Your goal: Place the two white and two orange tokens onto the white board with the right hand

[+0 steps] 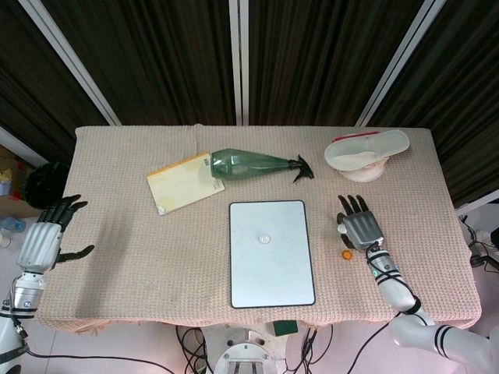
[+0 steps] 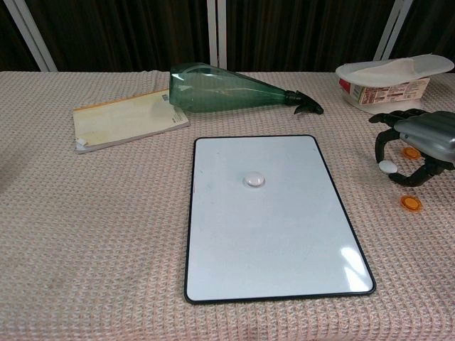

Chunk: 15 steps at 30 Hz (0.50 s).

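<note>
The white board (image 1: 271, 273) (image 2: 270, 241) lies at the table's middle with one white token (image 1: 265, 238) (image 2: 253, 180) on it. To its right my right hand (image 1: 361, 227) (image 2: 419, 142) hovers palm down with its fingers curved. One fingertip (image 2: 380, 145) reaches down to a second white token (image 2: 387, 166) on the cloth, and the thumb stands just right of it. One orange token (image 2: 409, 152) lies under the palm and another (image 1: 347, 253) (image 2: 410, 202) in front of the hand. My left hand (image 1: 48, 238) is open at the table's left edge.
A green spray bottle (image 1: 257, 165) (image 2: 227, 91) lies on its side behind the board, next to a yellow notebook (image 1: 185, 183) (image 2: 128, 119). A white lidded tub (image 1: 366, 152) (image 2: 394, 78) stands at the back right, just behind my right hand.
</note>
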Available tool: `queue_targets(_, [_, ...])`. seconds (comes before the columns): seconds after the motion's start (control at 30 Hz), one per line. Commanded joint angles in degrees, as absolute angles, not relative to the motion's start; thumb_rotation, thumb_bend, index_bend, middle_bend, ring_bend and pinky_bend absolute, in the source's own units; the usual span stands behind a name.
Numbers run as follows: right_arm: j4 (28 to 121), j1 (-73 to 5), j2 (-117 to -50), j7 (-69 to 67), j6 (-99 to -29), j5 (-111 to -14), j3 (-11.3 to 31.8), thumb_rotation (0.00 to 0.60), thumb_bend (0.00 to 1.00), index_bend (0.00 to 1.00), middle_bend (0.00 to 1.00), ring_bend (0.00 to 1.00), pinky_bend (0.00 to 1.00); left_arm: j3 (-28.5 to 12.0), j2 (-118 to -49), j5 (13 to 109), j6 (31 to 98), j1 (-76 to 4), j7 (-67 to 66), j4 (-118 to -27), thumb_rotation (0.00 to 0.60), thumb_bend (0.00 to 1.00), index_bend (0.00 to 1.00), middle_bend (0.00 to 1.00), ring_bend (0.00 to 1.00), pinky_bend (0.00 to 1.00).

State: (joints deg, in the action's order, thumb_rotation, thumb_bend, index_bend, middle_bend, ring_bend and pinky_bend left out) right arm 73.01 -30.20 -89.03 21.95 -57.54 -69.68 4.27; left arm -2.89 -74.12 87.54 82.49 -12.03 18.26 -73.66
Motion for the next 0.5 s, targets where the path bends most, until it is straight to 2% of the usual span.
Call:
queue_targets(0.03, [73.1, -30.2, -89.0, 21.7, -57.7, -69.9, 4.3, 0.600, 0.37, 0.48, 0.01, 0.00, 0.00, -2.9, -74.1, 87.5, 82.5, -12.0, 18.3, -73.6, 0.600, 0.10, 0.17, 0.11, 0.09, 0.15])
queue_targets(0.33, [77.2, -30.8, -87.8, 18.6, -60.0, -74.9, 4.7, 0.600, 0.38, 0.53, 0.03, 0.00, 0.00, -3.1, -74.2, 87.3, 82.4, -12.1, 18.6, -73.3, 0.600, 0.10, 0.17, 0.11, 0.09, 0.15])
queue_targets(0.5, [82.5, -33.5, -87.4, 21.5, -57.4, -75.6, 5.4, 0.600, 0.39, 0.54, 0.03, 0.00, 0.00, -3.1, -74.4, 87.5, 82.5, -12.1, 18.9, -73.0, 0.600, 0.10, 0.17, 0.11, 0.09, 0.15])
